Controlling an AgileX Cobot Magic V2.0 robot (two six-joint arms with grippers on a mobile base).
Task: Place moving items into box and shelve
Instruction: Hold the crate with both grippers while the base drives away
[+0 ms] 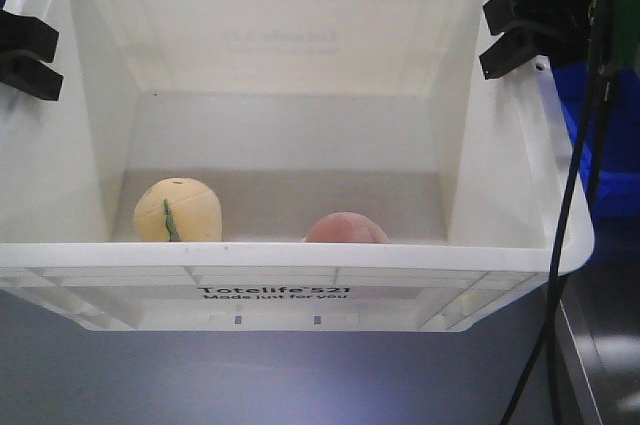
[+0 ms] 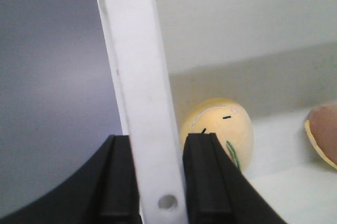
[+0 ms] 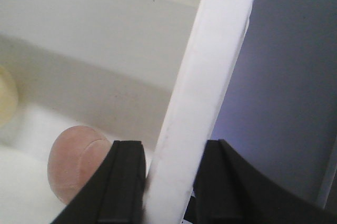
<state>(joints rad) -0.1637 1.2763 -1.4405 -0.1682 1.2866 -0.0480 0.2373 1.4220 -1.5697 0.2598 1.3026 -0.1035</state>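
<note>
A white plastic box (image 1: 300,265) fills the front view. Inside it on the floor lie a yellow plush ball with a green stitch (image 1: 178,210) and a pink plush ball (image 1: 345,230). My left gripper (image 1: 25,55) is shut on the box's left rim (image 2: 142,76); the black fingers (image 2: 118,176) press both sides of it, with the yellow ball (image 2: 218,129) just inside. My right gripper (image 1: 510,35) is shut on the right rim (image 3: 210,76), with the pink ball (image 3: 76,163) just inside the wall.
Blue bins (image 1: 610,125) stand to the right of the box. A black cable (image 1: 570,205) hangs down at the right. A grey surface (image 1: 250,375) lies below the box's front wall.
</note>
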